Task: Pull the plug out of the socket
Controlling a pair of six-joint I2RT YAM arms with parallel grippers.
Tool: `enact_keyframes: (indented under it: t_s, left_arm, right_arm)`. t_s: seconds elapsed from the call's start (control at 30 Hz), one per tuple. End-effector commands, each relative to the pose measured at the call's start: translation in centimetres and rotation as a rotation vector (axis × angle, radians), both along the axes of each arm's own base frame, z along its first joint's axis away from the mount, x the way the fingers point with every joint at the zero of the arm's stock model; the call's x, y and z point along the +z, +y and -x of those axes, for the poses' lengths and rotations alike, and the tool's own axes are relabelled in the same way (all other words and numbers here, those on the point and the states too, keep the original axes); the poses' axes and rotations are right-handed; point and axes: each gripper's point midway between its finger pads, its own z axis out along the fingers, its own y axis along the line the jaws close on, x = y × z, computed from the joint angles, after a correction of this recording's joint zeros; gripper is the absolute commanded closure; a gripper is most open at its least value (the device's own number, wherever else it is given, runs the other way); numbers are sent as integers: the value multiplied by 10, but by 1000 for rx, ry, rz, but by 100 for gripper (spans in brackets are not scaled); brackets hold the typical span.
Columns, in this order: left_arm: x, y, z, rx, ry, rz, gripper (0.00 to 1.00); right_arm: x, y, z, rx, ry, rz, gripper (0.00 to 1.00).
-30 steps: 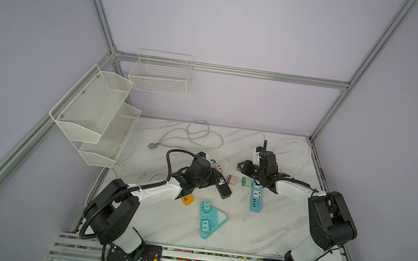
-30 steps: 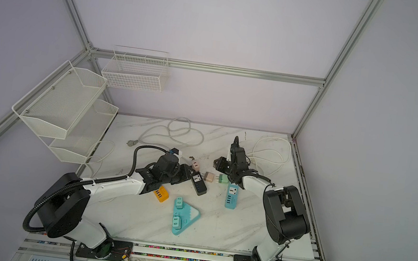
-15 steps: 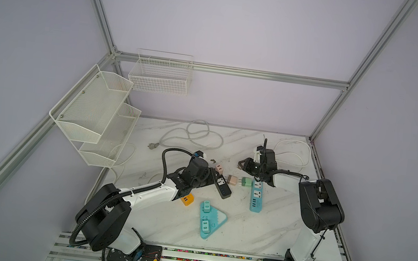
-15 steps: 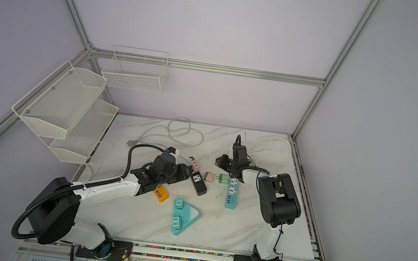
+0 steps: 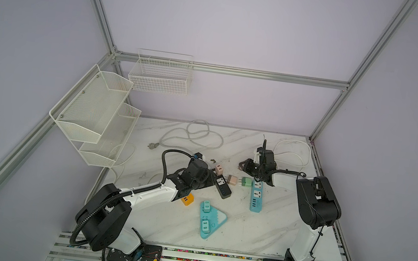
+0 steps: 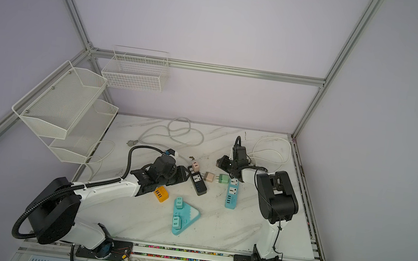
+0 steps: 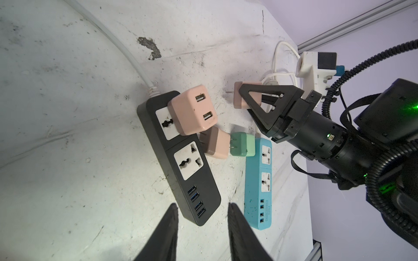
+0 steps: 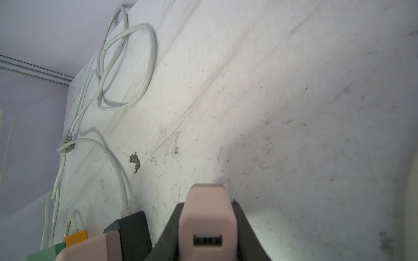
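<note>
Crowding the black power strip (image 5: 223, 190) in both top views were a tan plug (image 5: 232, 180), a green plug (image 5: 246, 182) and a blue strip (image 5: 255, 200). The left wrist view showed the left gripper (image 7: 202, 206) narrowly parted, empty; a seated pink plug (image 7: 193, 110) in that strip; the right gripper (image 7: 244, 97) pinching a second pink plug (image 7: 237, 99). Only the right wrist view showed its USB port (image 8: 207, 240)

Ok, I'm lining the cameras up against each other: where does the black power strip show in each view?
Both top views: the black power strip lies mid-table, slanted, left of the blue strip.
Left wrist view: the black power strip crosses the middle, full length.
Right wrist view: only its cabled end, beside the pink charger.
Shared landmark: the green charger.
</note>
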Motion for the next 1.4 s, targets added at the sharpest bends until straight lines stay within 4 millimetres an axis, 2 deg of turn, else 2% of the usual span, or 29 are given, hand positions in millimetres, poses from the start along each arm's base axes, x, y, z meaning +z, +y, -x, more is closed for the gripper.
enact_keyframes:
  t_s: [0.0, 0.23, 0.43, 0.47, 0.63, 0.83, 0.9, 1.03, 1.13, 1.2, 1.37]
  left_arm:
    - [-1, 3, 5, -11, -20, -11, 62]
    - [1, 4, 5, -9, -25, -8, 62]
    - [1, 4, 5, -11, -25, -16, 61]
    - [15, 5, 6, -12, -51, 4, 61]
    - [22, 7, 6, -10, -66, -3, 61]
    - [27, 13, 6, 2, -82, -22, 60]
    - [26, 17, 7, 10, -80, -38, 60]
    - [23, 25, 8, 23, -76, -61, 59]
    - [22, 28, 9, 28, -74, -67, 58]
    - [19, 31, 10, 32, -69, -71, 58]
    - [14, 34, 12, 34, -58, -80, 58]
  right_arm:
    - [0, -7, -2, -21, -3, 24, 79]
    - [-2, -13, 2, -17, 3, 68, 64]
    - [5, -18, 2, -28, -3, 103, 54]
    - [6, -20, 1, -26, -5, 123, 52]
    - [19, -35, 0, -58, -12, 212, 43]
    - [29, -28, 8, 2, -13, 281, 36]
    - [39, -24, 11, 15, -41, 287, 35]
    - [58, 3, 22, 101, -88, 322, 33]
    - [67, 30, 33, 175, -131, 370, 33]
    - [69, 48, 40, 223, -148, 390, 33]
    - [66, 78, 53, 322, -163, 459, 32]
